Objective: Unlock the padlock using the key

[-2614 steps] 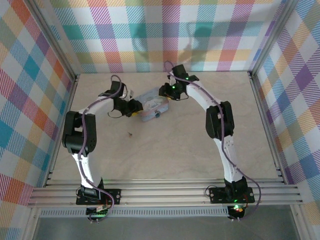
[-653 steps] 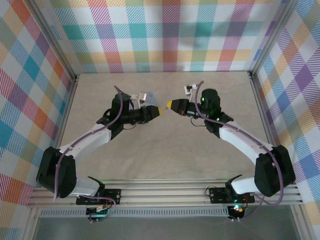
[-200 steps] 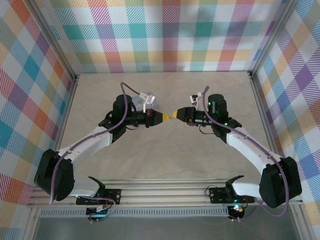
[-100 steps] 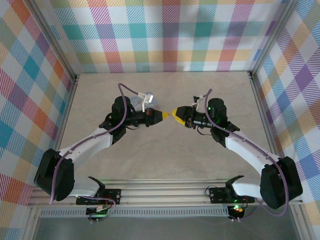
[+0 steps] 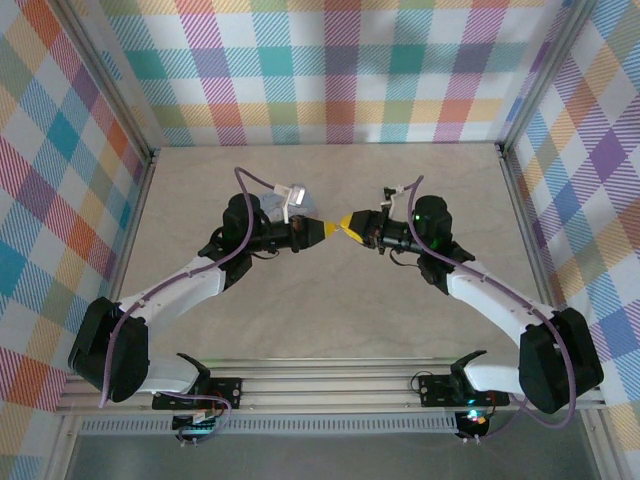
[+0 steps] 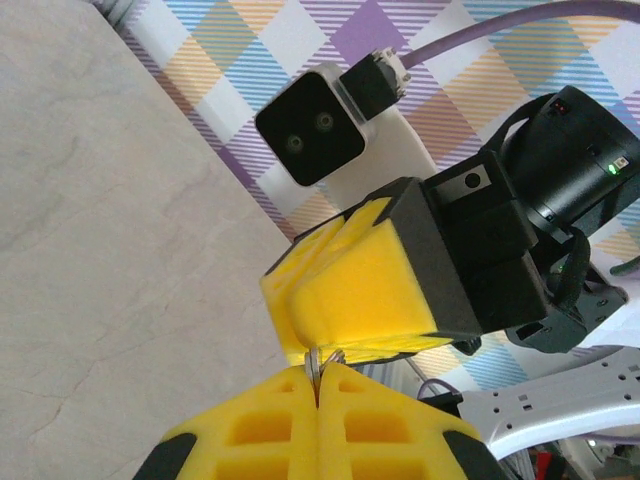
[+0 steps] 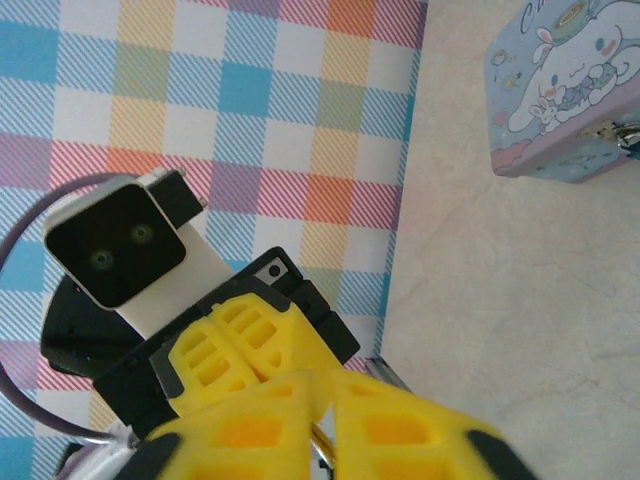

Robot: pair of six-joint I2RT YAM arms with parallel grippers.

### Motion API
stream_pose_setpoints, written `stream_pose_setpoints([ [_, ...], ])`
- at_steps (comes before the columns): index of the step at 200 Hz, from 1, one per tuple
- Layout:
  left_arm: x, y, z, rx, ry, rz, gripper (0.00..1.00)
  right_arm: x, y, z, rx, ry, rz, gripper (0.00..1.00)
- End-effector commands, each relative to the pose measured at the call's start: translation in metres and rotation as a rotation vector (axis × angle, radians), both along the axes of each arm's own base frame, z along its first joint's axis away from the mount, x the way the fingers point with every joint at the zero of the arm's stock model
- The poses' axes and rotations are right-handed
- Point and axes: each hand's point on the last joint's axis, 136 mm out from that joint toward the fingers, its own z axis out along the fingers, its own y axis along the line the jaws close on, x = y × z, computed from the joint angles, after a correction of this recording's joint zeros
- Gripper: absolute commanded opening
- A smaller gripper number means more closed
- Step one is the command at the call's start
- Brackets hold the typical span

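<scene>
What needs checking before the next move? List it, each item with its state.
1. The key is pinched in the left gripper: ok.
2. The right gripper is closing at the key's free end: ok.
3. The right gripper truly grips the key: cannot tell.
4. The tin box lies on the table, apart from both grippers: ok.
5. The padlock is in sight on the tin box: cannot tell.

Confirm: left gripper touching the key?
Touching. Left wrist view: the key sticks out of the shut left gripper, pinched at its tip.
</scene>
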Motion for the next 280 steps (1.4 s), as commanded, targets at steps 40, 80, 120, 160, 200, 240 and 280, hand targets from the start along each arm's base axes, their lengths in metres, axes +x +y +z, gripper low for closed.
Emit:
stream_pose_setpoints([
  [40,-0.001,0.001,0.001,-0.007,-0.019,0.01,0.0,-0.011,0.007,0.033,-0.024,-0.171,0.068,0.0],
  [80,-0.004,0.013,-0.004,0.084,-0.04,0.04,0.38,-0.022,-0.004,0.037,-0.306,-0.38,0.137,0.0],
  [120,-0.004,0.036,0.002,0.106,-0.064,0.064,0.53,-0.026,-0.022,0.034,-0.664,-0.616,0.334,0.0],
  [160,-0.027,0.019,0.021,0.076,-0.156,-0.128,0.54,-0.039,-0.022,0.027,-0.703,-0.712,0.48,0.0],
  [200,-0.043,-0.003,0.019,0.119,-0.169,-0.257,0.54,-0.053,-0.015,0.032,-0.619,-0.772,0.55,0.0],
  [240,-0.043,-0.017,0.017,0.091,-0.156,-0.304,0.5,-0.058,-0.014,0.028,-0.598,-0.76,0.578,0.0],
  [280,-0.043,-0.022,0.014,0.086,-0.143,-0.317,0.44,-0.06,-0.011,0.032,-0.562,-0.765,0.574,0.0],
])
